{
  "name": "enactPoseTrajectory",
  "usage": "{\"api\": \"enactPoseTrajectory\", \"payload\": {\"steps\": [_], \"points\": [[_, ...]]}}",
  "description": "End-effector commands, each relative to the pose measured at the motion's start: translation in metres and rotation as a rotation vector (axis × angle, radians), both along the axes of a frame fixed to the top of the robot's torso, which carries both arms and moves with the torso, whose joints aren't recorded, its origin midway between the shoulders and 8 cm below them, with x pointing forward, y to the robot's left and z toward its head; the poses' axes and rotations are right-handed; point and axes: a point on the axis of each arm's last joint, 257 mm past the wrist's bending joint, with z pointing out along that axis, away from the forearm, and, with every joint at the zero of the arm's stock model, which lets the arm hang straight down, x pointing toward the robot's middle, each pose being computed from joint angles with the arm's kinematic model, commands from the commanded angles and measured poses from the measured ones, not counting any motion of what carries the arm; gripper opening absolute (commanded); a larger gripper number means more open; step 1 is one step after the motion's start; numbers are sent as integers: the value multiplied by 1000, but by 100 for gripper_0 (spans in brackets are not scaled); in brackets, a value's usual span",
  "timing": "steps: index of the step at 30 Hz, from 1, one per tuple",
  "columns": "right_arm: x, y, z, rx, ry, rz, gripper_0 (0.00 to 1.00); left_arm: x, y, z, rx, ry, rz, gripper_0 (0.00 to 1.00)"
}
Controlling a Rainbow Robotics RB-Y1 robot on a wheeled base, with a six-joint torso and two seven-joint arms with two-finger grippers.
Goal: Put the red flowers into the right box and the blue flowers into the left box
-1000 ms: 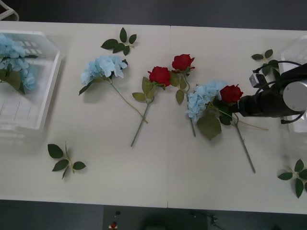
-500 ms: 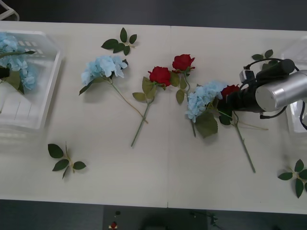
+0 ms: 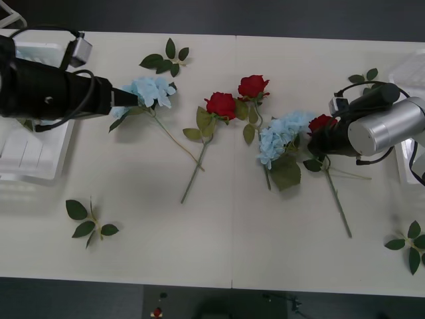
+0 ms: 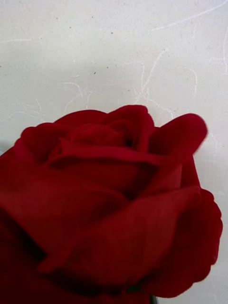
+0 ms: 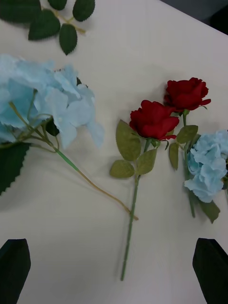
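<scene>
Three red flowers lie mid-table: one rose (image 3: 221,105) (image 5: 153,118), another (image 3: 253,86) (image 5: 186,93) behind it, and a third (image 3: 320,123) (image 4: 109,199) farther right. My right gripper (image 3: 323,136) is pressed against that third bloom, which hides its fingers. A blue flower (image 3: 147,92) (image 5: 42,102) lies at the left, and my left gripper (image 3: 129,98) (image 5: 113,266) hovers open at its near edge. A second blue flower (image 3: 280,136) (image 5: 206,166) lies beside the third rose. The left box (image 3: 26,153) sits partly under my left arm. The right box (image 3: 413,73) shows at the right edge.
Bloomless leaf sprigs lie at the back left (image 3: 166,58), front left (image 3: 89,222), front right (image 3: 408,242) and back right (image 3: 365,76). The table's front edge runs along the bottom, with open tabletop in the front middle.
My left arm has swung in from the left, over the left box, to the left blue flower. The right gripper has edged closer onto the rose, whose stem shifted slightly.
</scene>
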Motion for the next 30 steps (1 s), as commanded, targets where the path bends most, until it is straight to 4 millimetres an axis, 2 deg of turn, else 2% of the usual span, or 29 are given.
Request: {"api": "enactPoseTrajectory", "payload": {"steps": [1, 2, 5, 7, 8, 10, 11, 13, 14, 16, 17, 19, 20, 22, 23, 25, 26, 28, 30], "points": [[17, 7, 29, 17, -44, 3, 0, -6, -36, 8, 4, -3, 73, 100], [18, 6, 33, 19, -48, 4, 0, -7, -40, 6, -2, 2, 89, 100], [30, -5, 63, -35, -82, 68, 0, -11, -58, -4, -40, 30, 180, 100], [39, -27, 91, -134, -110, 131, 0, -8, -63, -12, -37, 13, 250, 100], [41, -33, 99, -163, -117, 148, 0, -8, -64, -14, -35, 11, 274, 100], [49, -60, 129, -265, -148, 200, 0, -2, -62, -24, 5, -39, 359, 100], [50, -68, 137, -289, -154, 208, 0, 0, -62, -27, 15, -52, 381, 100], [52, -103, 166, -386, -175, 228, 0, 9, -59, -37, 49, -110, 470, 100], [52, -111, 173, -413, -180, 234, 0, 11, -60, -41, 55, -118, 489, 100], [50, -148, 200, -520, -189, 244, 0, 21, -57, -51, 74, -150, 568, 100], [49, -158, 209, -547, -192, 241, 0, 25, -57, -51, 76, -161, 583, 100], [43, -197, 230, -626, -185, 215, 0, 38, -56, -58, 74, -187, 641, 100], [41, -207, 234, -642, -181, 206, 0, 42, -54, -58, 74, -194, 654, 100], [33, -245, 249, -684, -169, 160, 0, 52, -53, -61, 72, -205, 691, 100], [31, -254, 252, -691, -166, 146, 0, 55, -51, -60, 72, -210, 699, 100], [25, -287, 260, -716, -157, 98, 0, 65, -49, -62, 81, -217, 721, 100], [24, -295, 260, -719, -154, 87, 0, 67, -49, -62, 83, -220, 725, 100], [20, -322, 263, -748, -152, 56, 0, 75, -44, -60, 95, -230, 747, 100], [19, -337, 262, -770, -152, 35, 0, 82, -35, -59, 116, -246, 766, 100]]}}
